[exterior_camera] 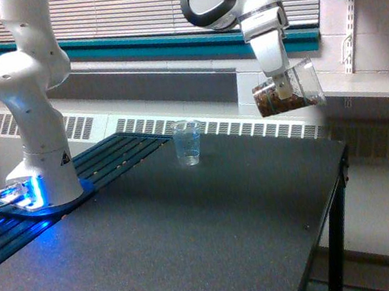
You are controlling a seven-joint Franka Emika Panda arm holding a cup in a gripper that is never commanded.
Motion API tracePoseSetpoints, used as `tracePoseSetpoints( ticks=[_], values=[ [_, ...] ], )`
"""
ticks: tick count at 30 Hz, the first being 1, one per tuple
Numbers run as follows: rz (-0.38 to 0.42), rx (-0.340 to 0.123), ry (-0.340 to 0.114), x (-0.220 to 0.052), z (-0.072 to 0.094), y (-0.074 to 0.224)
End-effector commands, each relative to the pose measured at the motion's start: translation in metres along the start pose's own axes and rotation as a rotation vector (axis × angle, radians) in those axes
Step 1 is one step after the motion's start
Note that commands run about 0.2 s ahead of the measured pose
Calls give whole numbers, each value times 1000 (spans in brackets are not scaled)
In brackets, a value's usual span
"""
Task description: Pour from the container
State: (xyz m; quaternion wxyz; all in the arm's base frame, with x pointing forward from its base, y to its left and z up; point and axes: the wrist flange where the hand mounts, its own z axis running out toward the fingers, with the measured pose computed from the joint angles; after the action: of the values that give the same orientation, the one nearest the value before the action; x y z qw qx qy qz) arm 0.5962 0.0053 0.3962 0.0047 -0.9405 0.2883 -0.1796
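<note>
Exterior view of a pouring setup, with places given relative to the small cup (pixel 187 142). The small cup stands upright on the dark table (pixel 198 257), near the table's far edge. The container (pixel 291 89), a wide clear tumbler, is held in the air up and toward the exterior view's right of the small cup, well apart from it and above the table's right rim. It is tipped far over onto its side, and its brown, grainy contents lie along the lower wall; which end is the mouth cannot be told with confidence. The gripper (pixel 284 86) comes down from above and is closed on the container. The tilt suggests pouring is under way or imminent, yet the container does not hang over the small cup, so anything spilled now would probably miss it. The arm's white base (pixel 43 167) stands toward the view's left of the small cup, beside blue lights. Nothing stands between container and small cup.
</note>
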Motion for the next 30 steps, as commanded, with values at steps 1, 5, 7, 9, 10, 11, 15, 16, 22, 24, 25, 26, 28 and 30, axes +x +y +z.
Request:
tracePoseSetpoints(
  ticks=[1,5,7,9,10,11,15,16,22,24,25,26,28,30],
  values=[
    [-11,-21,-15,-7,11,0],
    [-13,-19,-6,-9,10,-3],
    [-18,-22,-3,-11,10,-3],
    [-23,-23,-2,-13,11,-5],
    [-24,-22,1,-14,11,-6],
    [-26,-22,3,-15,11,-7],
    [-43,-25,12,-23,11,-11],
    [-49,-28,13,-26,11,-12],
    [-88,-36,35,-52,12,-19],
    [-104,-38,44,-63,11,-21],
    [-111,-37,49,-70,11,-23],
    [-116,-38,52,-75,10,-24],
    [-129,-39,62,-87,9,-26],
    [-135,-40,72,-99,6,-27]
  ],
)
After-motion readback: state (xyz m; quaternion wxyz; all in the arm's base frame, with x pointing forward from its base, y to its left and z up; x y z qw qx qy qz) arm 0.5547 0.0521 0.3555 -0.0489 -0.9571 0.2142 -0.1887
